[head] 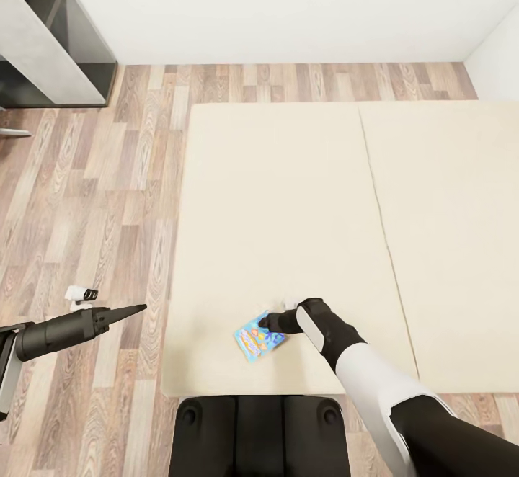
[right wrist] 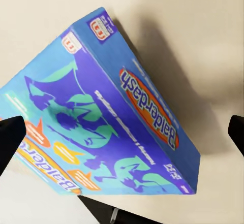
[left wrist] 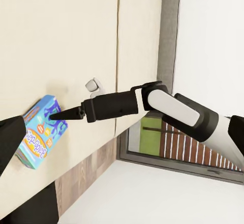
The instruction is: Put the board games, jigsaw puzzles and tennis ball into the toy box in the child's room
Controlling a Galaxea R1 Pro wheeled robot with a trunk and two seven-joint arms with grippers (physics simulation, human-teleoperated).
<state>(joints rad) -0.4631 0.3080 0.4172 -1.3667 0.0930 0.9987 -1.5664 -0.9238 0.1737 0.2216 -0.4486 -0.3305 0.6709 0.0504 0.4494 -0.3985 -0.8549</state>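
Observation:
A blue board game (head: 257,338) with a cartoon cover lies near the front edge of the bed (head: 288,196), a cream mattress. It looks tilted, one long edge raised (right wrist: 101,117). My right gripper (head: 268,323) is open at the box's far corner, its fingertips (right wrist: 10,140) spread to either side of the box without clamping it. From the side, the left wrist view has the right gripper (left wrist: 57,115) pointing at the box (left wrist: 40,132). My left gripper (head: 135,310) hangs open over the floor left of the bed, holding nothing.
Wood-plank floor (head: 108,196) runs along the bed's left side and behind it. A dark grey and light grey furniture unit (head: 50,37) stands at the back left against the white wall. My own dark base (head: 259,434) is right at the bed's front edge.

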